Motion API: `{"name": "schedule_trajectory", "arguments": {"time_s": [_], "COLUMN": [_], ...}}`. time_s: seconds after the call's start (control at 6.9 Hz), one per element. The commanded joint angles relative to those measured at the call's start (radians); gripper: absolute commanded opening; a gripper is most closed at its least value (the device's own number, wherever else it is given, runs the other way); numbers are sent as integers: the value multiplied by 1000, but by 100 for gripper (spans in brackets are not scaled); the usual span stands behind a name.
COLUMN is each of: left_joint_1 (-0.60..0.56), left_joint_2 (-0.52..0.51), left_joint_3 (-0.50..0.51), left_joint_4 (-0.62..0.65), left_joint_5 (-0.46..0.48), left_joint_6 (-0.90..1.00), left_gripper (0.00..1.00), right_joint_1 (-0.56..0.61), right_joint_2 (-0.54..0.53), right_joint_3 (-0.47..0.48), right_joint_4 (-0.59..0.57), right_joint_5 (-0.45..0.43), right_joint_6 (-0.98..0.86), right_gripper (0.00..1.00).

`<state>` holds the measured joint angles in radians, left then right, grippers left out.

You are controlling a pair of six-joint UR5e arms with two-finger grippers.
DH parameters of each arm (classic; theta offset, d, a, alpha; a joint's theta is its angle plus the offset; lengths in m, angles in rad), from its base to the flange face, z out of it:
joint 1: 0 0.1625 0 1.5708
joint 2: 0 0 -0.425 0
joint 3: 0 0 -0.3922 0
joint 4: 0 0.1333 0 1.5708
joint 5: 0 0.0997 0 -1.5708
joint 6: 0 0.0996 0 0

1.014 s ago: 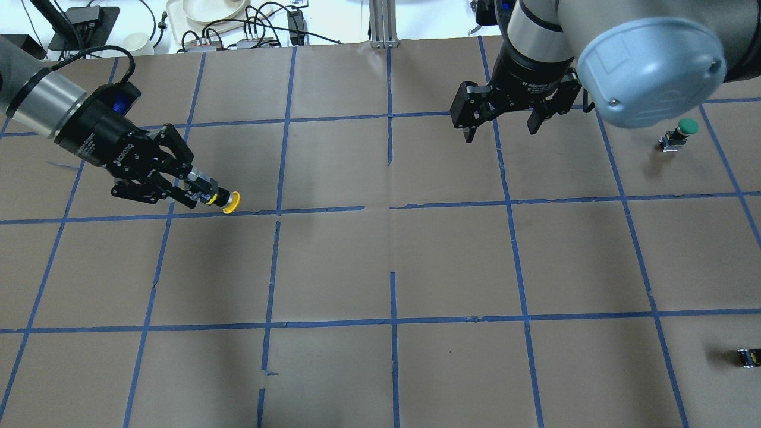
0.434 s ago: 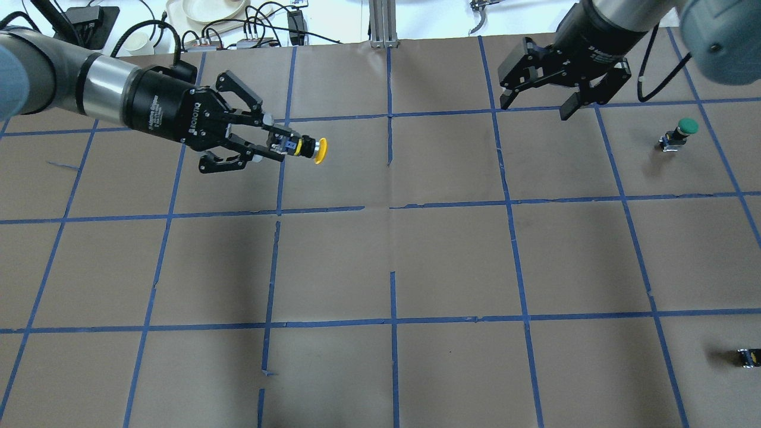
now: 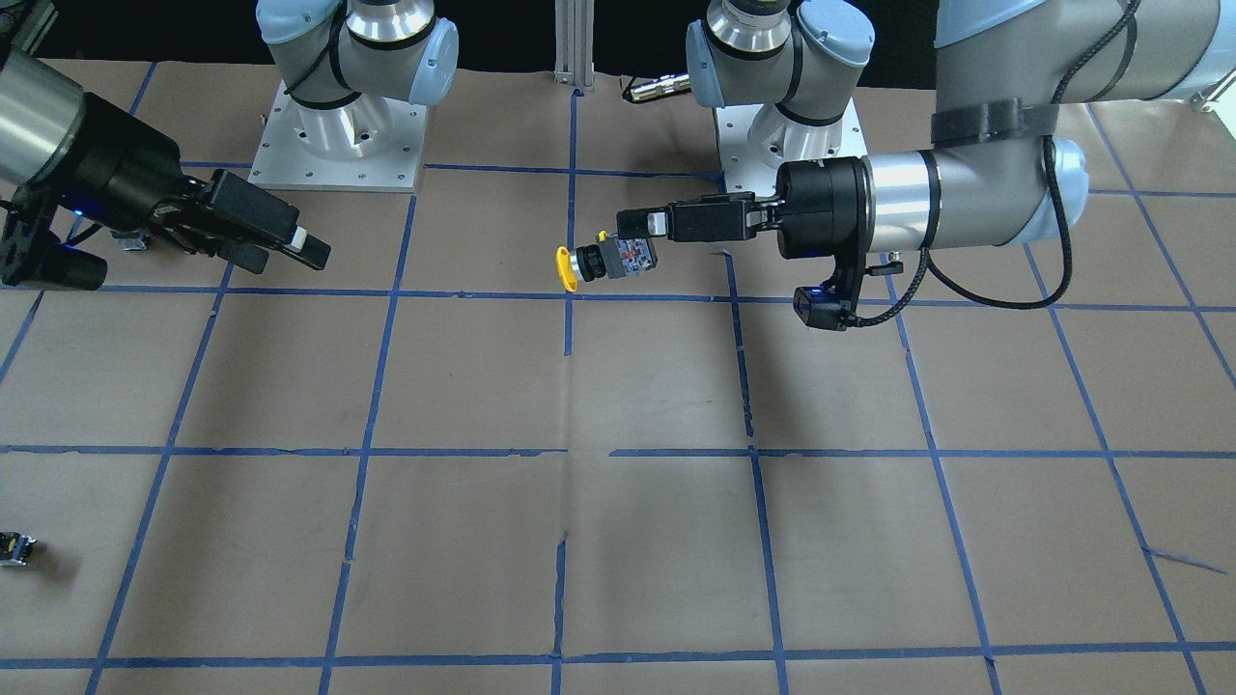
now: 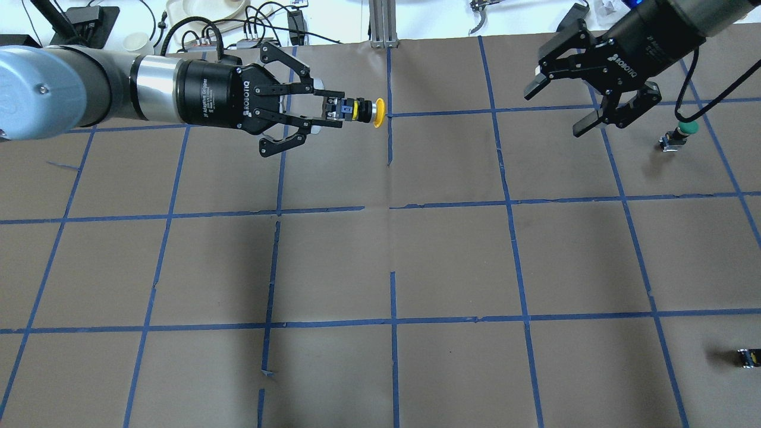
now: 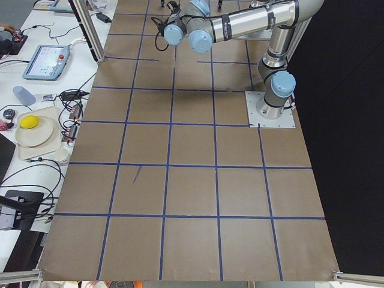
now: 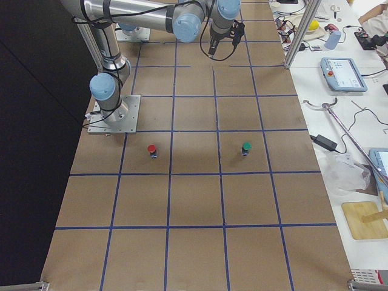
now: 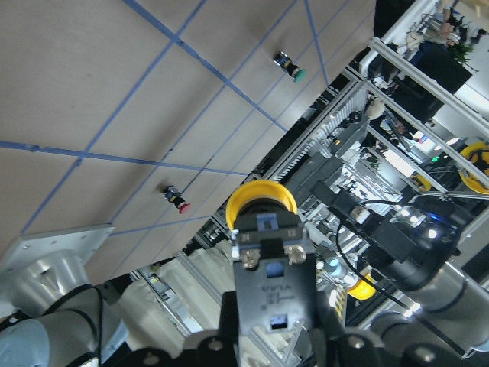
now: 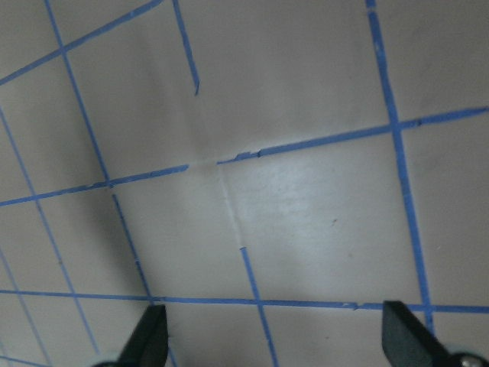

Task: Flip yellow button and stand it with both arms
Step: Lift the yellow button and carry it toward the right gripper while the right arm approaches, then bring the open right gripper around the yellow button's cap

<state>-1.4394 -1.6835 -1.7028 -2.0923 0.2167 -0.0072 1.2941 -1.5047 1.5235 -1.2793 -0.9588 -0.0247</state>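
Left gripper (image 4: 330, 114) has carried the yellow button (image 4: 362, 111) toward centre, clamped on its contact block, cap jutting out ahead of it, off the tabletop (image 4: 452, 261). Right gripper (image 4: 554, 112) is spread wide, well apart. Risk: a misaligned handover knocks the thinly held button loose.

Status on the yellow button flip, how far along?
Done: pickup. The left gripper is shut on the yellow button, held above the table, cap pointing sideways toward the right gripper. In hand: presenting it mid-table. Left: the right gripper is open and apart; handover, flip and standing the button remain.
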Motion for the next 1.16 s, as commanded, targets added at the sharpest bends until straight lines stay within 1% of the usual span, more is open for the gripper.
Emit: {"name": "schedule_trajectory", "arguments": {"time_s": [0.0, 0.14, 0.29, 0.43, 0.58, 0.72, 0.87, 1.01], "left_joint_1": [-67, -84, -102, -119, -131, -136, -156, -171], "left_joint_2": [-2, -2, -2, -5, -1, -1, 7, 8], "left_joint_3": [-47, -50, -54, -61, -63, -64, -67, -73], "left_joint_4": [1, 5, 3, 3, 5, 2, 1, 1], "left_joint_5": [-199, -215, -236, -291, -298, -321, -324, -324], "left_joint_6": [-2, -2, -5, -10, -10, -10, -10, -11], "left_gripper": [2, 2, 2, 2, 2, 3, 3, 3], "right_joint_1": [-36, -21, 9, 31, 60, 91, 96, 96], "right_joint_2": [-8, -9, -8, -9, -8, -5, 4, 11], "right_joint_3": [9, 24, 30, 30, 30, 40, 46, 49], "right_joint_4": [243, 356, 389, 400, 400, 400, 373, 303], "right_joint_5": [202, 286, 320, 324, 345, 388, 426, 431], "right_joint_6": [-67, -158, -185, -184, -184, -184, -187, -185], "right_gripper": [100, 100, 100, 100, 100, 100, 100, 100]}}
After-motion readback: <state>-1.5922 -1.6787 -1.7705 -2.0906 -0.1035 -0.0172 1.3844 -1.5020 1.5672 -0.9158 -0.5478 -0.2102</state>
